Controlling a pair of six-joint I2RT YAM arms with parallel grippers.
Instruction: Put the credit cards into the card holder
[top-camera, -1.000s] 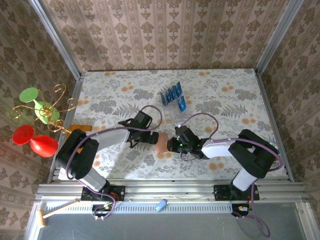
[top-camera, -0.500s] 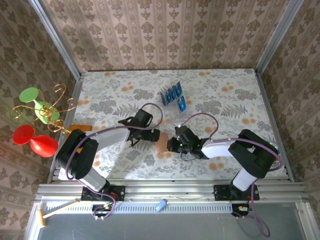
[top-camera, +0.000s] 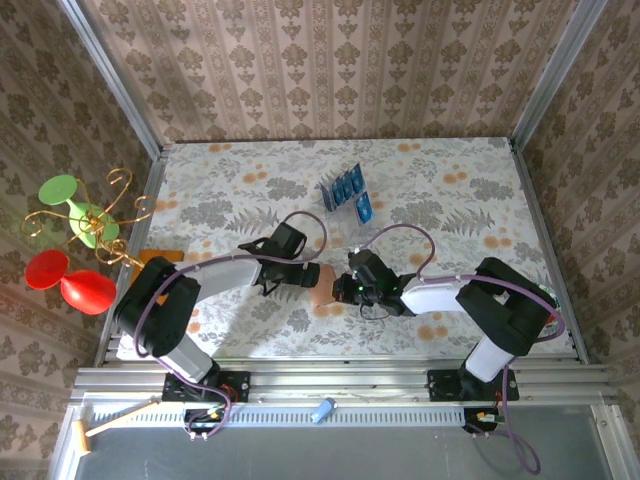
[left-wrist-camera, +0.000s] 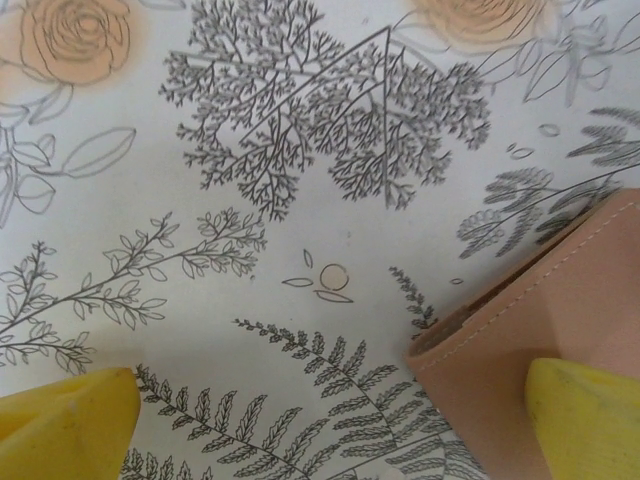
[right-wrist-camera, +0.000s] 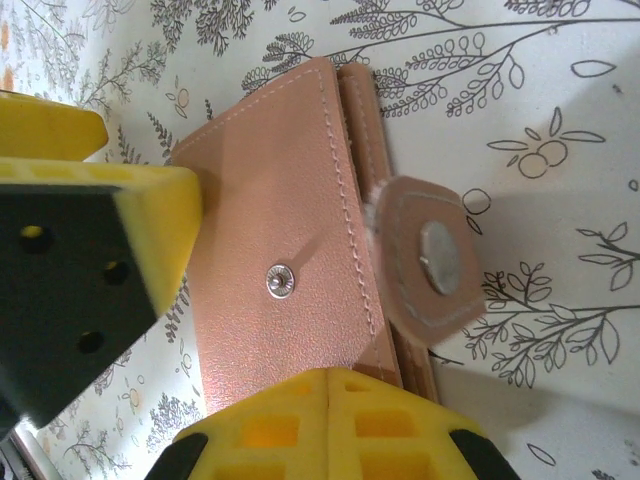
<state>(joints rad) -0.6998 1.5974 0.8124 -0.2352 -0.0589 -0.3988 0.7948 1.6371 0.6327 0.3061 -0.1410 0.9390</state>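
The tan card holder lies folded at about 6 o'clock from the row of blue credit cards, well apart from them. Its snap tab is unfastened and swung out to the 3 o'clock side, leaving the stud bare on the front flap.

The left gripper is spread wide, 1 yellow finger over the holder's 9 o'clock corner and the other over bare tablecloth. The right gripper has its 2 fingers pressed almost together, sitting at the flap's 6 o'clock edge; whether it touches the flap I cannot tell.

The step in hand looks like opening the holder. Next, 1 arm likely needs to pin the lower half while the other lifts the flap.
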